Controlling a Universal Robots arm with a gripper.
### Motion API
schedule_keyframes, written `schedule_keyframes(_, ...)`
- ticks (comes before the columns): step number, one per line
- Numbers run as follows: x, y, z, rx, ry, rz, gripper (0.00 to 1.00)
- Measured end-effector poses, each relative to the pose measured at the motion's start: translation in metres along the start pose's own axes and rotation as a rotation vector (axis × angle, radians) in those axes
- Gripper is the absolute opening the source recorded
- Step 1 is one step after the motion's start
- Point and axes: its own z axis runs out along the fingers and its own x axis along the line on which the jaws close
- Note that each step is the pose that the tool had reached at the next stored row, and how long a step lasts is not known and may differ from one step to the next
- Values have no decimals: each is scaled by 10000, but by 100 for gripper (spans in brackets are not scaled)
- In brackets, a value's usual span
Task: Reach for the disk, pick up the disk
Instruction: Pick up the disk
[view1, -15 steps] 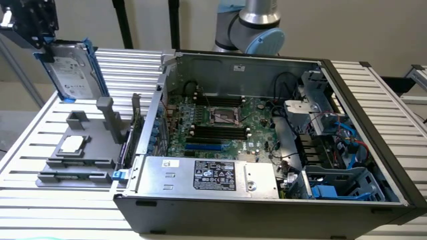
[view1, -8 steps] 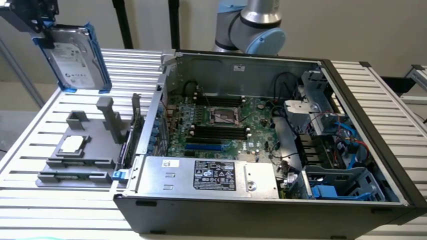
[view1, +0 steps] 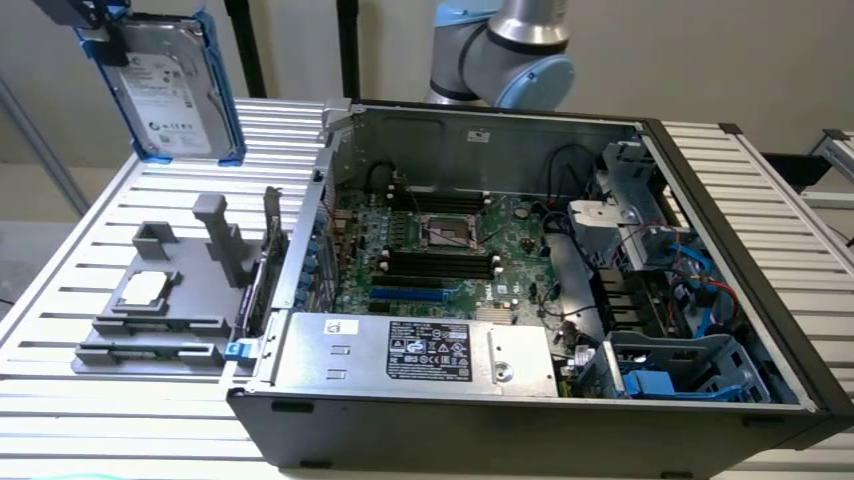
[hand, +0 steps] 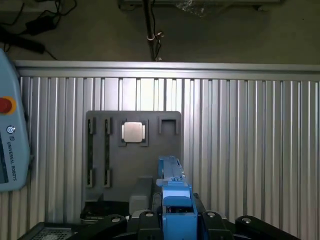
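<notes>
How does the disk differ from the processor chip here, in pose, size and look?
The disk hangs on edge above the table, clamped in the gripper; the processor chip lies flat in the grey fixture. The disk is much larger and oblong; the chip is small and square. The disk carries a white label and blue bracket; the chip is plain. Both are silver-grey.

Up high hangs the disk (view1: 171, 85), its label print too small to read, and the same goes for the sticker on the power supply (view1: 430, 350). The gripper (view1: 107, 40) clamped on the disk's top corner runs off the exterior view's top edge, and so does the arm (view1: 514, 45). From the wrist, the blue bracket (hand: 176, 200) comes edge-on and hides the drive's faces, while the frame cuts the teach pendant (hand: 10, 135).
</notes>
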Motion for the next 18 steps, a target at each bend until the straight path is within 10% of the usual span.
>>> schedule_keyframes(18,215,-811,-621,-72,0,1,33)
